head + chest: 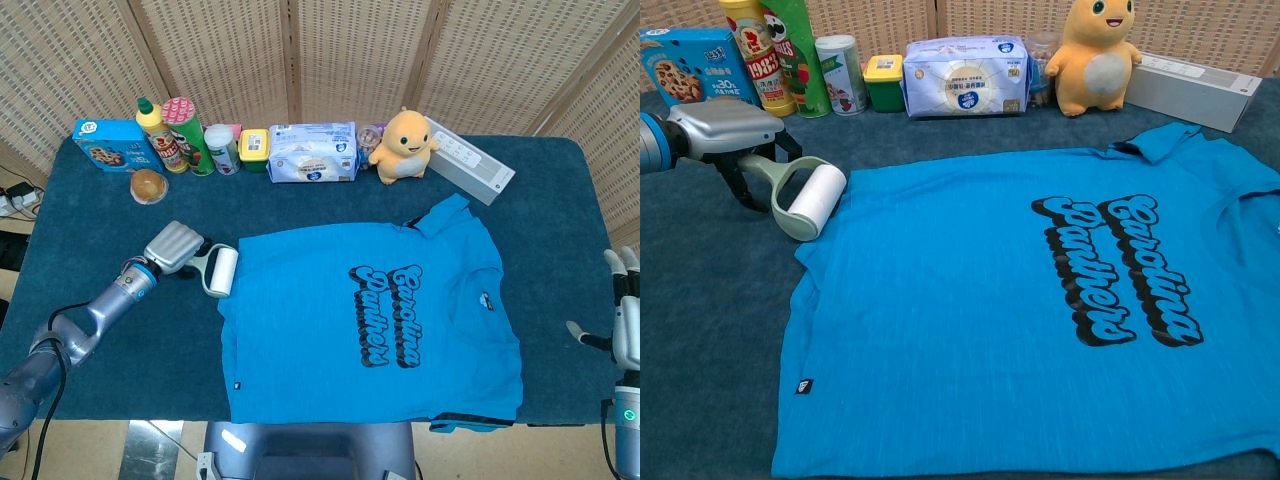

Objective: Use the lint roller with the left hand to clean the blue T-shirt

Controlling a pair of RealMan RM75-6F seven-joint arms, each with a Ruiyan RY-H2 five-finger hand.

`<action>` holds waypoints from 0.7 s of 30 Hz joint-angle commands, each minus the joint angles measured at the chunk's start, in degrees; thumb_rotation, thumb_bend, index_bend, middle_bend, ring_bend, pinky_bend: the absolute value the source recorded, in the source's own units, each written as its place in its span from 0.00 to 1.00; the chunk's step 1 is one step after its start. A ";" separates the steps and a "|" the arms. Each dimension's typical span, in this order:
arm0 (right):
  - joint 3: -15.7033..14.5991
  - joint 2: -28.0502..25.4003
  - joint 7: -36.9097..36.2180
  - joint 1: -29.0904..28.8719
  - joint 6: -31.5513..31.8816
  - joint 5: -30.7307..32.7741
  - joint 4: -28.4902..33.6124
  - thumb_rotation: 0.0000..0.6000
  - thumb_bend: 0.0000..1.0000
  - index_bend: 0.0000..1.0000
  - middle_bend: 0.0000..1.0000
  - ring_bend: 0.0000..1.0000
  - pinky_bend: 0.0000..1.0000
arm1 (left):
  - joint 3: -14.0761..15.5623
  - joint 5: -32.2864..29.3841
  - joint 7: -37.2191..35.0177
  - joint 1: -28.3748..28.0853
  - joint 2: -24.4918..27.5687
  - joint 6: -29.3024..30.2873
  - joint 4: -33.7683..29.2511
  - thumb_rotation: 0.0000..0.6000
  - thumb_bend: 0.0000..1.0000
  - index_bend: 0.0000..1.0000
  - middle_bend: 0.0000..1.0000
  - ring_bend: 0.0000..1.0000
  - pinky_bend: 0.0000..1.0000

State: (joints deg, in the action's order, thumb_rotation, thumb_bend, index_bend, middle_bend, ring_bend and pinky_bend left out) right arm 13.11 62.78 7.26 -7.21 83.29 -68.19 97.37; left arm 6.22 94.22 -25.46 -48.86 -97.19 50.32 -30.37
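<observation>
The blue T-shirt (370, 320) (1040, 300) lies flat on the dark blue table, black lettering up. A lint roller (220, 271) (812, 201) with a white roll and pale green frame lies at the shirt's left edge, the roll touching the hem corner. My left hand (172, 246) (728, 135) sits over the roller's handle with dark fingers still apart on either side of it. My right hand (624, 315) is at the table's right edge, fingers pointing up and apart, holding nothing; the chest view does not show it.
Along the back stand a cookie box (108, 143), a yellow bottle (152, 125), a crisps can (183, 133), small tins (222, 149), a wipes pack (312, 152), a yellow plush toy (404, 146) and a white box (470, 160). A bun (148, 186) lies near the left hand.
</observation>
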 commanded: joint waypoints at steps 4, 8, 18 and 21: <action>-0.03 -0.12 -0.10 0.05 0.02 -0.06 0.14 1.00 0.00 0.06 0.00 0.00 0.00 | -0.17 -0.32 0.09 0.07 0.18 -0.24 -0.51 1.00 0.30 0.59 0.92 0.72 0.76; -0.02 -0.17 -0.27 0.07 0.09 -0.17 0.26 1.00 0.00 0.06 0.00 0.00 0.00 | -0.45 -0.67 0.43 0.15 0.41 -0.24 -1.14 1.00 0.38 0.70 0.92 0.74 0.82; -0.04 -0.45 -0.39 0.19 0.33 -0.43 0.79 1.00 0.00 0.06 0.00 0.00 0.00 | -1.33 -1.64 2.50 0.40 0.87 -0.12 -2.84 1.00 0.49 0.86 0.93 0.76 0.89; -0.11 -0.45 -0.59 0.24 0.39 -0.62 0.77 1.00 0.00 0.06 0.00 0.00 0.00 | -1.53 -1.85 2.97 0.49 1.16 -0.01 -3.47 1.00 0.55 0.88 0.93 0.76 0.90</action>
State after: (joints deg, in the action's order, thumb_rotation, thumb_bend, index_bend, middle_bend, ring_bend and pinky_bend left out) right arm 13.01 62.33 6.70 -6.96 83.69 -68.78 98.18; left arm 4.77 92.46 -22.60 -48.41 -96.13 50.27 -33.67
